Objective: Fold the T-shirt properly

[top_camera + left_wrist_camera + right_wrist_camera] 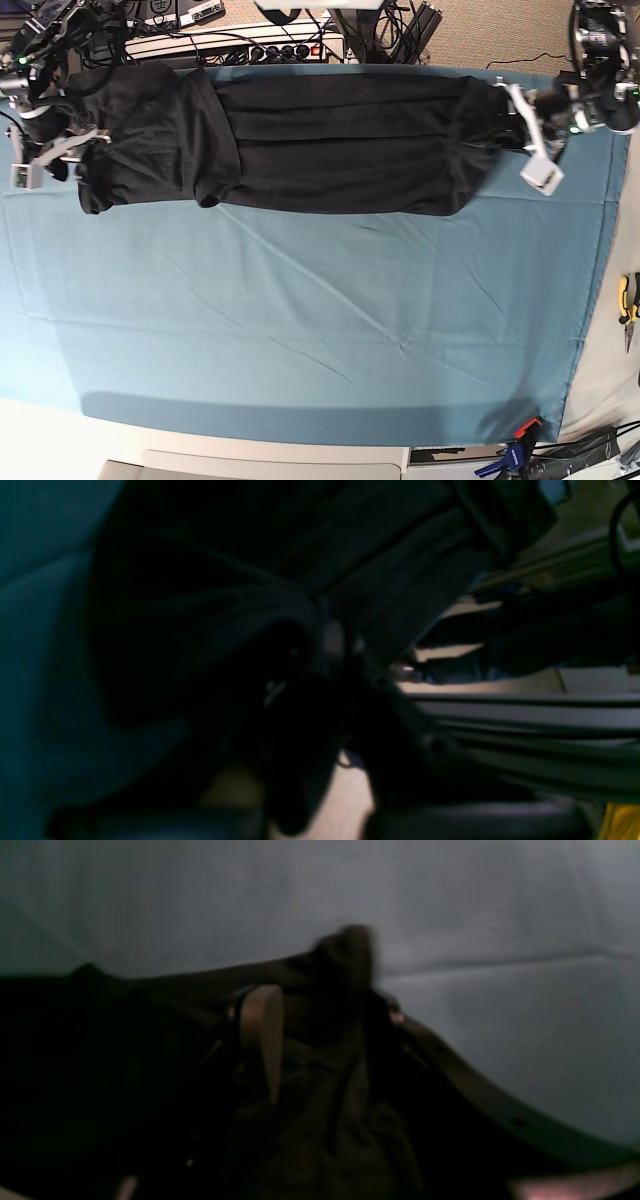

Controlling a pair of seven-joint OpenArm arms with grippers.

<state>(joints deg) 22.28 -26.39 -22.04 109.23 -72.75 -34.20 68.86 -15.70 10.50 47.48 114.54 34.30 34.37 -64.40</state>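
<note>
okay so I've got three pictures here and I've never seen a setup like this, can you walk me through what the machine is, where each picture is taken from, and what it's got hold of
This is a two-armed robot folding laundry. The overhead view looks down on a table covered by a teal cloth. A black T-shirt lies stretched along the far edge. The other two dark, blurry pictures come from cameras on each arm's wrist. The left gripper, on the overhead view's right, is shut on one end of the shirt. The right gripper sits at the other end with shirt fabric bunched between its fingers. Cables and a power strip lie beyond the table.
</note>
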